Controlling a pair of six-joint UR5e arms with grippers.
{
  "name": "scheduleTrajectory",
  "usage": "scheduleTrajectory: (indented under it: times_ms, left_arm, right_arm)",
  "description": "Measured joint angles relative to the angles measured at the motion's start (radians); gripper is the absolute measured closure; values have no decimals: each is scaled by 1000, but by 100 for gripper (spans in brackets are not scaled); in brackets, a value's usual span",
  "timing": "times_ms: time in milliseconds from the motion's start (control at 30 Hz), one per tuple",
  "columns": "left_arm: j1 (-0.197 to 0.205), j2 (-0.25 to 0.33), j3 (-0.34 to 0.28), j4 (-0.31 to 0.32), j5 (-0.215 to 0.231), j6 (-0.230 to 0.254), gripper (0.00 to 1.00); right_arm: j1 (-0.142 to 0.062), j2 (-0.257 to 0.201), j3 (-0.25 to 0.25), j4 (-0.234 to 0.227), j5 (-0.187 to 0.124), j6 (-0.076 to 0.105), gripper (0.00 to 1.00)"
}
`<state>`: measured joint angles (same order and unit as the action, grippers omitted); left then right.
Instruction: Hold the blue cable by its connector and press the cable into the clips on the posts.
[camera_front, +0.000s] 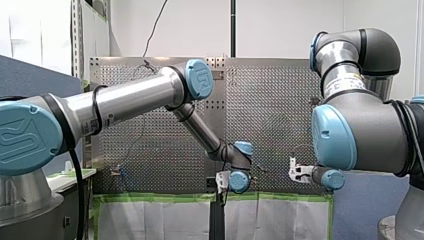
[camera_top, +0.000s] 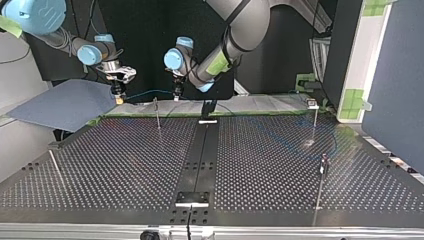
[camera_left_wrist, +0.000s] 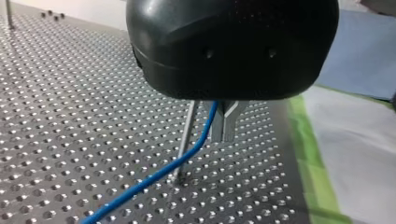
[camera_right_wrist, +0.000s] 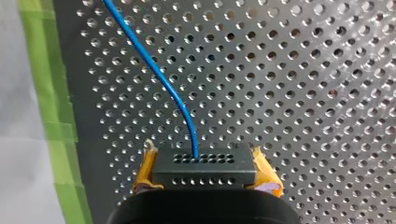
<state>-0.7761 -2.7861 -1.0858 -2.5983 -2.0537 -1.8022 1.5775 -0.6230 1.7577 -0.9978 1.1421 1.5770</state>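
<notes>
Connector (camera_right_wrist: 201, 173) pinched by yellow pads (camera_right_wrist: 265, 171) of right claw (camera_right_wrist: 203, 158), shown only in right wrist view, blue cable (camera_left_wrist: 154, 177) beside post (camera_left_wrist: 187, 133) at left claw (camera_left_wrist: 224, 133), grip there cannot be told

Embossed "UR" mark readable on the blue joint cap (camera_front: 200, 79), front view. White sticker (camera_front: 353, 78) on the other arm's joint: print too small to read.
</notes>
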Motion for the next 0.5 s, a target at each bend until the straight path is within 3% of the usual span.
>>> scheduleTrajectory:
  times_ms: [167,500]
  left_arm:
    - [4,0,21,-16,3,-4,100]
    - [7,0,37,-26,19,-6,100]
  right_arm:
    - [-2,0,-9,-3,-1,15,100]
    - [-3,1,-20,-1,3,26,100]
